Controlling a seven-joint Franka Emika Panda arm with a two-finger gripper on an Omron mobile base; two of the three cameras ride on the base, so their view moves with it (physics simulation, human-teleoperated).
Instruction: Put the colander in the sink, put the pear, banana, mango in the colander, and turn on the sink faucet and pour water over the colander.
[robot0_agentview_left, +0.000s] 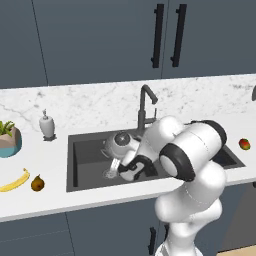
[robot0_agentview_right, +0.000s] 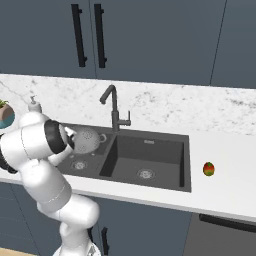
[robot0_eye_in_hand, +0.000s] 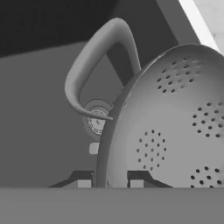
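Hand view shows the gripper (robot0_eye_in_hand: 109, 183) clenched on the rim of the colander (robot0_eye_in_hand: 175, 127), one finger either side, with a handle looping toward 11 o'clock over a steel drain (robot0_eye_in_hand: 97, 120). Left base view places the colander (robot0_agentview_left: 120, 142) inside the sink (robot0_agentview_left: 80, 165), the banana (robot0_agentview_left: 15, 182) and pear (robot0_agentview_left: 37, 183) at 9 o'clock on the counter, the mango (robot0_agentview_left: 244, 144) at 3 o'clock.

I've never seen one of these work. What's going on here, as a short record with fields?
gripper: shut on the colander's rim
colander: held tilted in the sink's left basin
sink: no fruit in it
banana: on the counter left of the sink, next to the pear
mango: on the counter right of the sink
sink faucet: no water visible
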